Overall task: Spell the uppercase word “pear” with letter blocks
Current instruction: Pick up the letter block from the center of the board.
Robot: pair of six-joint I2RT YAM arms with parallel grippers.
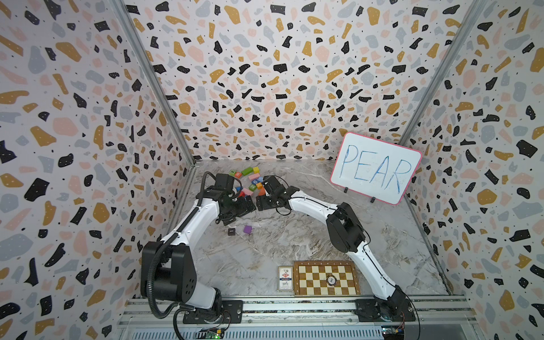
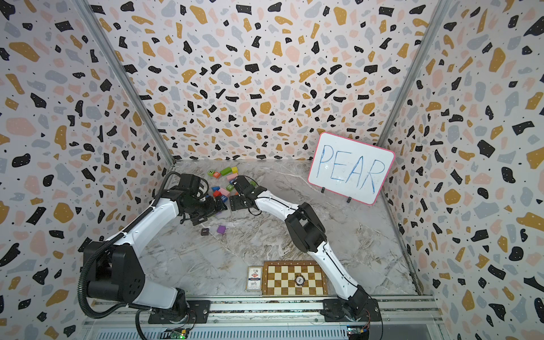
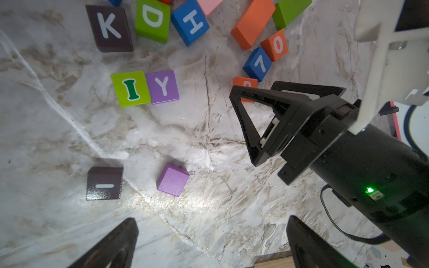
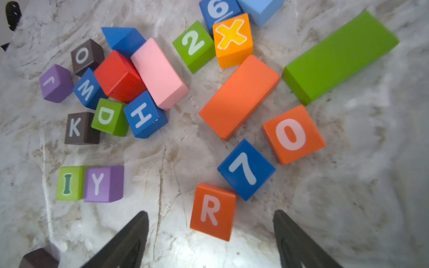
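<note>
One smooth orange R cube (image 4: pixel 212 212) on veined marble (image 4: pixel 348 208).

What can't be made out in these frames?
- Dark block: left wrist view, only a white dash shows, no letter.
- R block: left wrist view, mostly behind the right end effector.
- Block pile: both top views, markings too small to read.
</note>
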